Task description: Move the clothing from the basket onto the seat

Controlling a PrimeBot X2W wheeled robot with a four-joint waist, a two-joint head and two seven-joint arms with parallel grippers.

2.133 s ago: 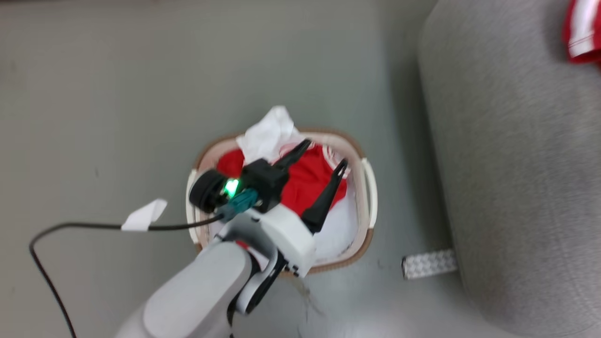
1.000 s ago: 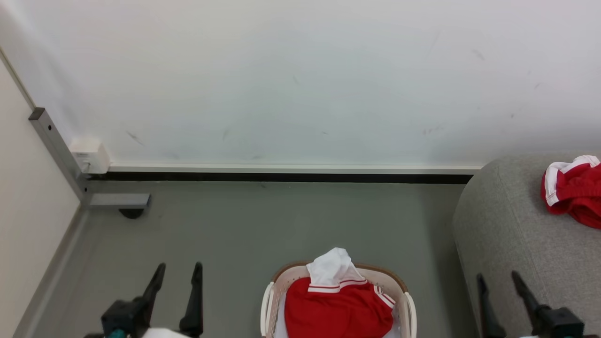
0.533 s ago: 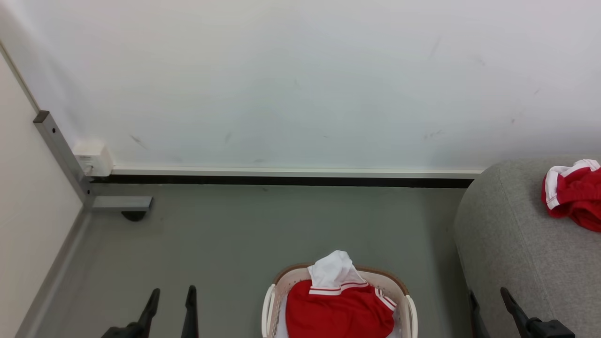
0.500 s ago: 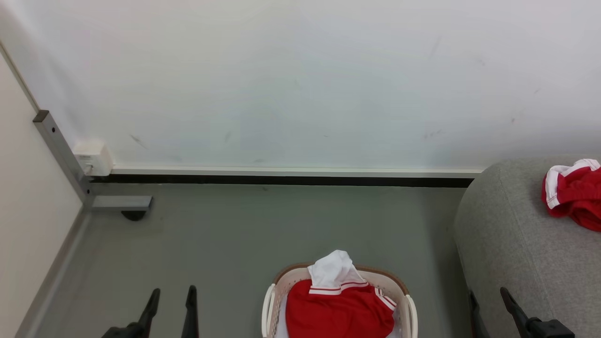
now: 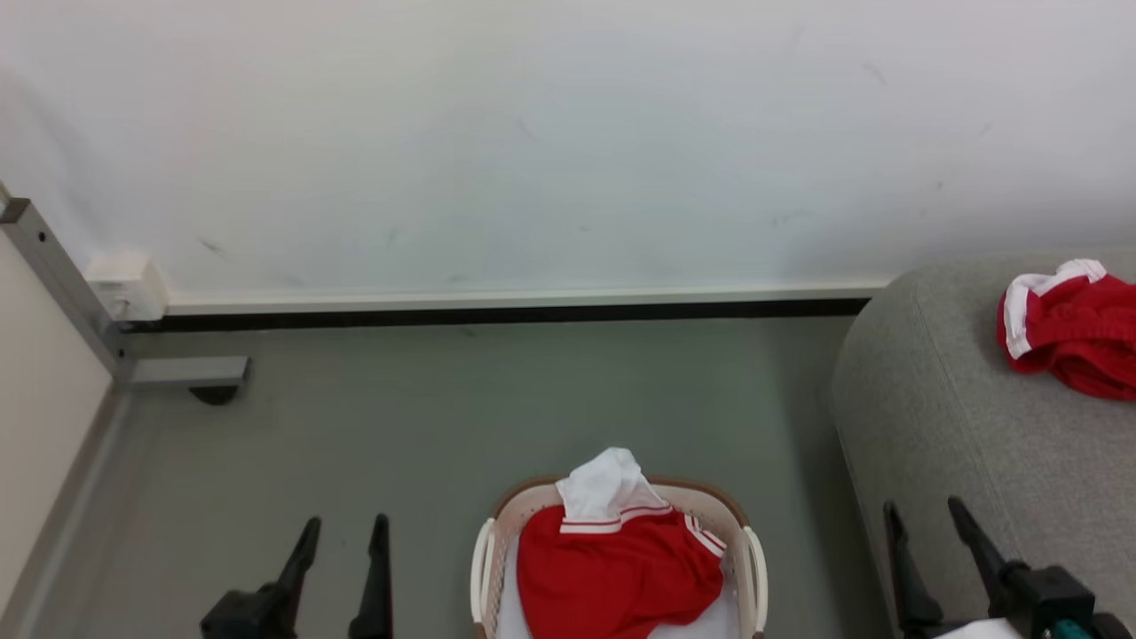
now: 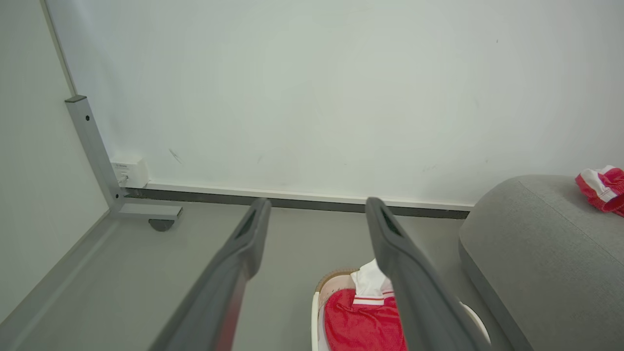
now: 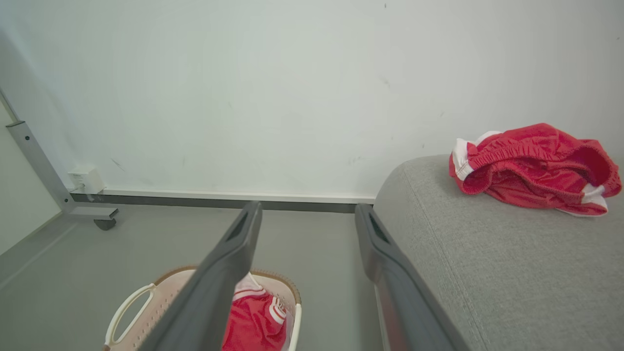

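Since two seconds ago the left gripper point(image 5: 346, 524) has been drawn back from above the basket point(image 5: 759, 577). The head camera has also been raised, so the whole scene is reframed.

- Left gripper: seen at lower left of the head view, over bare floor point(image 5: 426, 426), beside the basket and clear of it. Fingers spread, nothing held.
- Right gripper point(image 5: 923, 508): seen at lower right, fingers likewise parted, nothing between them. It is set against the near flank of the seat point(image 5: 958, 426); contact cannot be judged.
- Basket: stood on the floor between the two grippers, its near end cut off by the frame.
- Red garment point(image 5: 612, 577): heaped inside the basket and filling most of it. A white panel with striped trim is pushed up over the far rim. A pale sheet point(image 5: 719, 619) is noted beneath it on the right side.
- Seat: placed to the right of the basket, with a strip of floor between them.
- Second red garment point(image 5: 1069, 333): bunched on top of the seat, white-edged, well apart from the basket. A gathered waistband is made out in the right wrist view.
- Farthest: white wall point(image 5: 532, 133) with pale skirting. A grey metal post point(image 5: 53, 271) is noted at the far left, and a small white box point(image 5: 129, 286) is fixed at its base.
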